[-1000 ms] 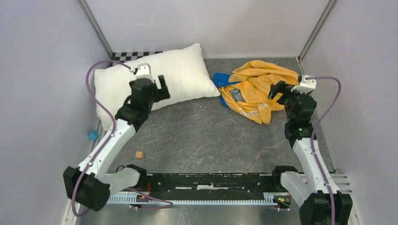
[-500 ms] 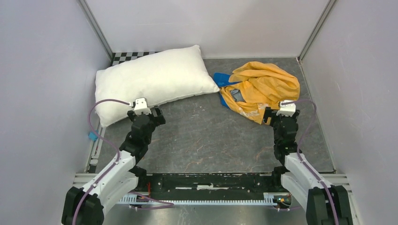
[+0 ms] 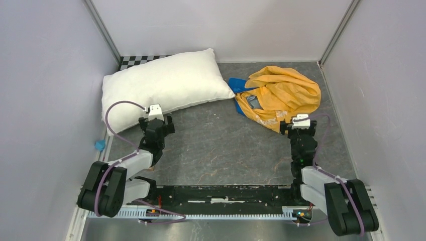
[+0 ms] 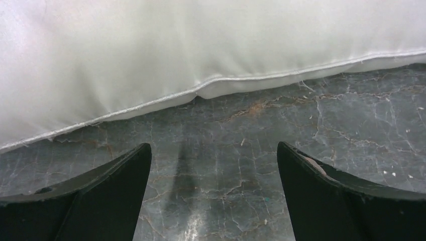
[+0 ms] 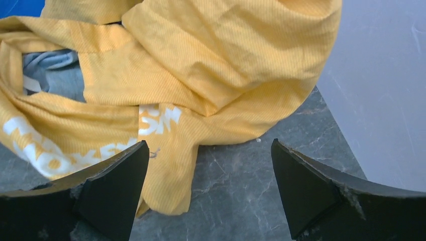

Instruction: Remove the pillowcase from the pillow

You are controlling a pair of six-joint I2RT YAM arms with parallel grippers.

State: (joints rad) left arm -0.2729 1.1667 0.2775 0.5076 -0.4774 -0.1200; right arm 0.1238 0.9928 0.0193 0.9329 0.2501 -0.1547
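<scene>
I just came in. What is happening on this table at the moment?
The pillowcase is already off the pillow. The bare white pillow lies at the back left of the table, and the pillowcase sits crumpled at the back right, mostly orange side out. The left gripper faces the pillow's near edge and the right gripper faces the pillowcase. Both are open and hold nothing.
</scene>
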